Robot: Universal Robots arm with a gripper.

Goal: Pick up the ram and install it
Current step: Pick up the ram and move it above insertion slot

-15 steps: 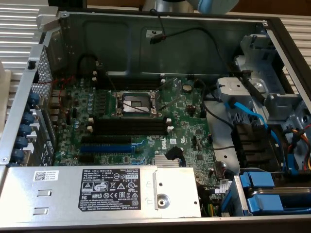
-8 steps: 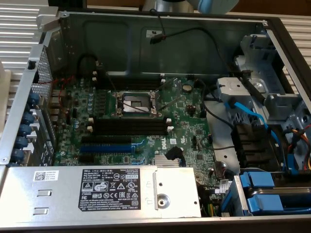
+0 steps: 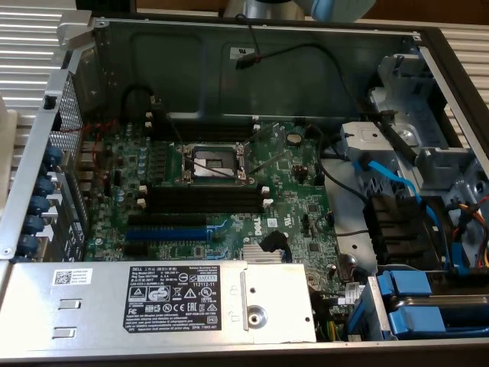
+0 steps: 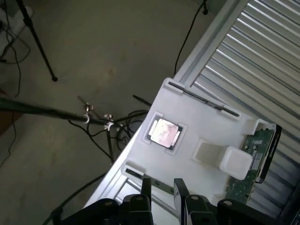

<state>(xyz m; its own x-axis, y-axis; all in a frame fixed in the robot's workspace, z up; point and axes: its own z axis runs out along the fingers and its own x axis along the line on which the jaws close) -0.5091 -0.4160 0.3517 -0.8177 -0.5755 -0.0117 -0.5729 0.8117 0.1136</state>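
end effector [image 4: 162,191] released: fingers apart, nothing between them, near one edge of a white tray [image 4: 206,117]. the ram [image 4: 251,161] sits at the tray's edge in a slot, close to the fingertips. exterior view: motherboard [image 3: 294,191] printed "dell". grey power-supply label [image 3: 153,294] at 6 o'clock, also "dell", finer print unreadable. black memory slots [image 3: 202,200] at centre.

You see an open Dell computer case [image 3: 229,46] holding a green motherboard [image 3: 299,208], its CPU socket [image 3: 212,162] lying between black memory slots [image 3: 206,200].
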